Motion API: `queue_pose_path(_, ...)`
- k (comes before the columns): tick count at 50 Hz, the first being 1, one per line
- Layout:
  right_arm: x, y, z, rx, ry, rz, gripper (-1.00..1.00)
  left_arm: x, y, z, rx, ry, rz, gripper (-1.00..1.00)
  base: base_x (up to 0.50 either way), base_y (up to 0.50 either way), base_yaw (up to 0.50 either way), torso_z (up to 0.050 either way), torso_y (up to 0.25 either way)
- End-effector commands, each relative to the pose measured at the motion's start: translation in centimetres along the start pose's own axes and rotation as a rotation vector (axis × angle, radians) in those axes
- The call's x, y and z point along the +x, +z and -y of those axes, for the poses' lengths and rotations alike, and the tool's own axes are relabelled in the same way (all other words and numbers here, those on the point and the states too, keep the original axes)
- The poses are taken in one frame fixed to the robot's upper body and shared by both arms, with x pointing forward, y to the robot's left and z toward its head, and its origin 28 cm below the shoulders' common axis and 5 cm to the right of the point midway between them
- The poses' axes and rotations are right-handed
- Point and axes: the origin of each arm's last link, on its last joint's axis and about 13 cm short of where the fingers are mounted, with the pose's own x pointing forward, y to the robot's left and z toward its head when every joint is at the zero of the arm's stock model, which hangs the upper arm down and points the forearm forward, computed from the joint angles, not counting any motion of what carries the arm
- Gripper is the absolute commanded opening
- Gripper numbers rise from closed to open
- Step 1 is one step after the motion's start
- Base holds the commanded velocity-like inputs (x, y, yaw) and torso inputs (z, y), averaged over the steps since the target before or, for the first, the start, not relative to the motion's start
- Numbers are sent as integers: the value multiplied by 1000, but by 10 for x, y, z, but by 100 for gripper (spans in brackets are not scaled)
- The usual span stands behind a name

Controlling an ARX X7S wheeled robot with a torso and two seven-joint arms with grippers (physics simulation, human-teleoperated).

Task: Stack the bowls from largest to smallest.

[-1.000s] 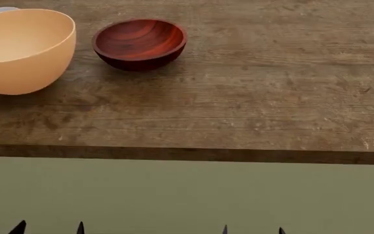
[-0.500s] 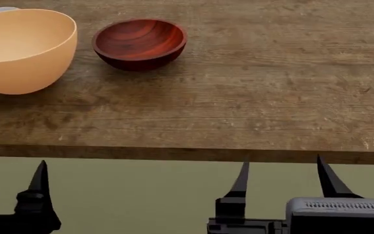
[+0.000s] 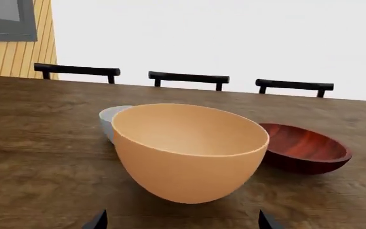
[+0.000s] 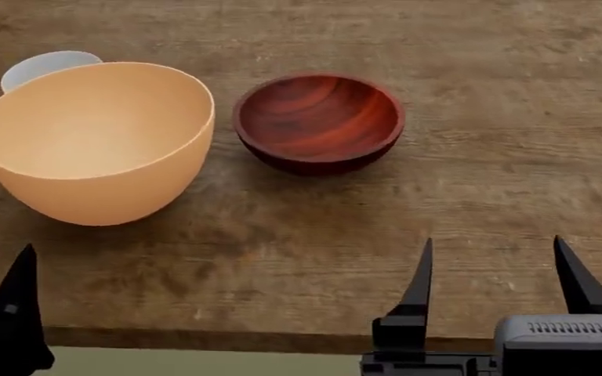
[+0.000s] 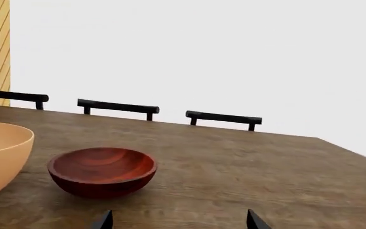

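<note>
I see the tan-orange bowl [image 4: 97, 141] straight ahead of my left pincer [image 3: 179, 220], with the white bowl [image 4: 45, 66] touching its far side and the dark-red bowl [image 4: 319, 121] just beside it, ahead-left of my right pincer [image 4: 495, 270]. Both pincers hang released over the counter [image 4: 489, 180] edge, grasping nothing.

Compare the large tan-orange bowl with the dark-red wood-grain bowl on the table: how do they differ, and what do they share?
Size: the large matte tan-orange bowl is wider and much deeper than the shallow dark-red wood-grain bowl.
Finish: the tan-orange bowl is plain and matte; the dark-red one is glossy with visible grain.
Neighbours: the tan-orange bowl partly hides a small white bowl behind it; the dark-red one stands clear.
Both are round, upright, empty, and rest on the wooden table.
</note>
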Motion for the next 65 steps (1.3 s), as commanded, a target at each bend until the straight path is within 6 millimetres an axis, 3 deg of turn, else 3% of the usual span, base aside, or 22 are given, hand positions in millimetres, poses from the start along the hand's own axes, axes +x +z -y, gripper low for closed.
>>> queue_pose_path(1, -1, 0, 5, 1, -22, -3, 100, -5, 5, -3, -19, 0, 41, 100, 430, 391, 0, 50, 0)
queue_pose_path(21, -3, 3, 5, 7, -30, -6, 100, -4, 4, -6, 23, 24, 37, 100, 428, 389, 0, 50, 0)
queue_pose_path(34, -4, 3, 6, -4, -42, 2, 100, -4, 1, -3, 38, 7, 11, 100, 426, 126, 0, 50, 0)
queue_pose_path(50, -4, 4, 6, -15, -37, -15, 100, -6, 14, -13, 35, 75, 49, 100, 421, 0, 0, 1, 0)
queue_pose_path(58, -2, 20, 27, -85, -75, -142, 100, -12, 29, -30, 17, 135, 63, 100, 0, 0, 0, 0, 0)
queue_pose_path(65, 26, 30, 51, -63, -100, -267, 100, -13, 26, -42, 10, 170, 14, 100, 0, 0, 0, 0, 0)
